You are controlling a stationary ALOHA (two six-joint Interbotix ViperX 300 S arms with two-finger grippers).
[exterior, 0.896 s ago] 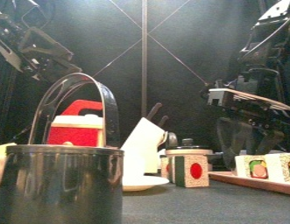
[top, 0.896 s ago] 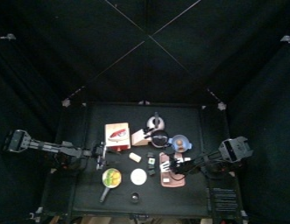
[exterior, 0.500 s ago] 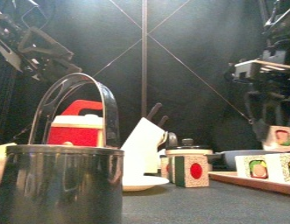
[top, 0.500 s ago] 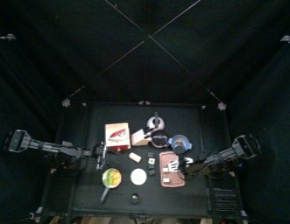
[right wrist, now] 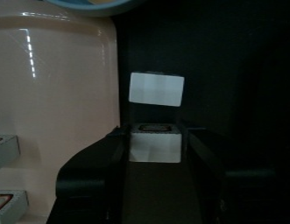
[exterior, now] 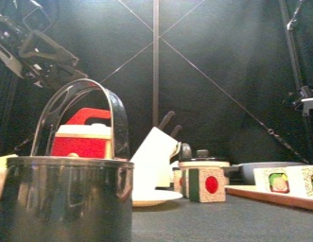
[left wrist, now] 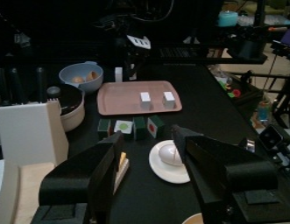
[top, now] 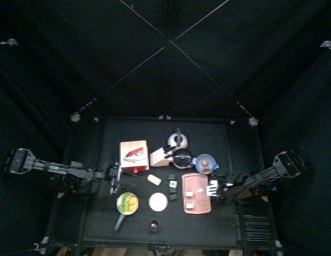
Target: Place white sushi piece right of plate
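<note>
My right gripper (right wrist: pixel 157 150) is shut on a white sushi piece (right wrist: pixel 155 143). It hangs just off the right edge of the pink tray (right wrist: pixel 53 114), above the black table. A brighter white square (right wrist: pixel 158 88) shows just beyond the fingertips; I cannot tell if it belongs to the held piece. In the top view the right gripper (top: pixel 224 186) is right of the pink tray (top: pixel 197 203). The white plate (top: pixel 158 201) lies left of the tray. My left gripper (left wrist: pixel 153 149) is open and empty, resting at the table's left (top: pixel 116 180).
Two sushi pieces (left wrist: pixel 157 96) lie on the pink tray (left wrist: pixel 123 105), and four more (left wrist: pixel 137 128) stand before it. A blue bowl (left wrist: pixel 79 77), a white knife block (exterior: pixel 156 156), a red box (exterior: pixel 83 132) and a black pot (exterior: pixel 64 198) stand around.
My right gripper lifted a sushi piece from the pink tray and carried it right, past the tray's edge and out of the front view. The left arm has not moved.
</note>
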